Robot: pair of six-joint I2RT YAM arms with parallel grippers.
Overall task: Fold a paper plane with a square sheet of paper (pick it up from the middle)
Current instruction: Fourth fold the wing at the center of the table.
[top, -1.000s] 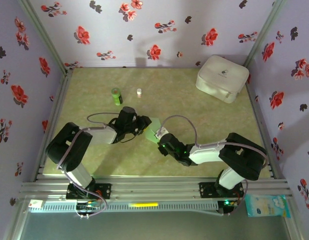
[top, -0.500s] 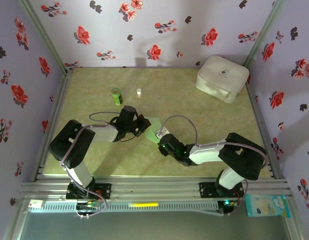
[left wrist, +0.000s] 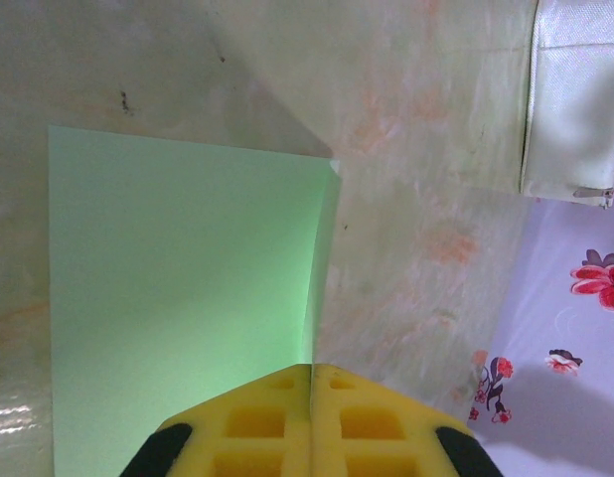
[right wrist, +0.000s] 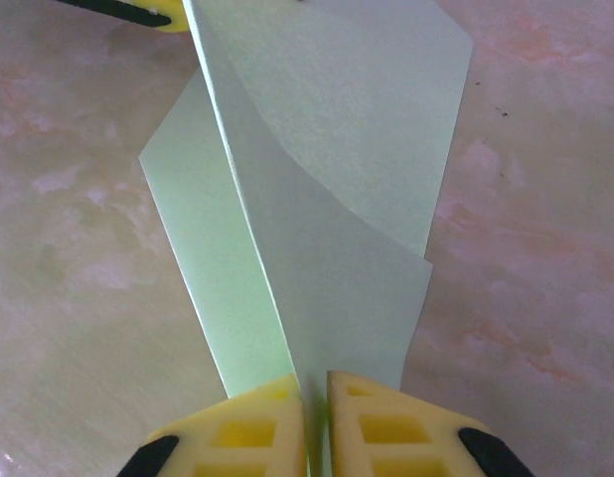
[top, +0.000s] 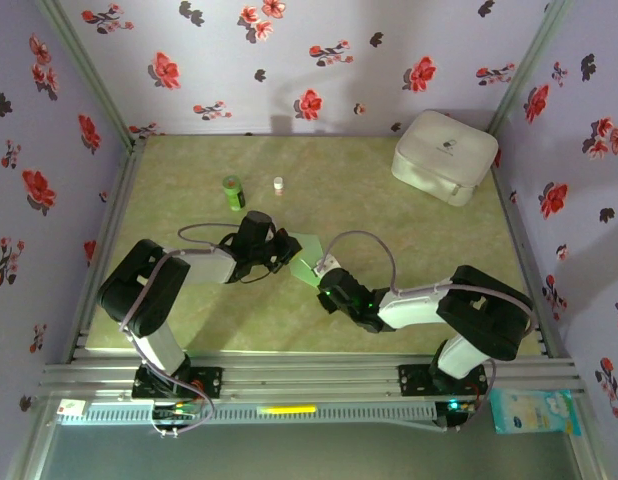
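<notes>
Currently square sheet of paper (top: 307, 250) lies at centre of table (top: 389, 230), partly folded; left gripper (left wrist: 312, 370) jaws closed on its raised fold; right gripper (right wrist: 315, 383) jaws closing on the fold's opposite end.

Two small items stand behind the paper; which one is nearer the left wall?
The dark green bottle: it stands left of the small white object, which is smaller and farther right.
</notes>
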